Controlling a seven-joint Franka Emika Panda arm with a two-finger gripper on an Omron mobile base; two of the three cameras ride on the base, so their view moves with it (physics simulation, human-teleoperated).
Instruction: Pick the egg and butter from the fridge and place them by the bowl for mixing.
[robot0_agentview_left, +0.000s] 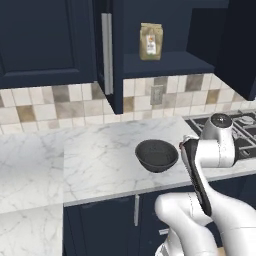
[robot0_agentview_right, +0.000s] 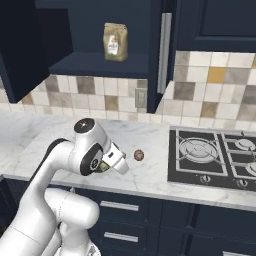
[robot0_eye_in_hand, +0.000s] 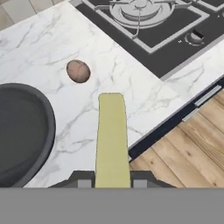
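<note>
Butter clamped in gripper, held above counter edge.
Risk: released here, it may tip off the edge to the floor, or roll the egg beside the bowl.

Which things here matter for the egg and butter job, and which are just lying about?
Part of the job:
- butter, held in the gripper
- egg, on the counter beside the bowl
- bowl

Just lying about:
- stove
- paper bag on the open shelf
</note>
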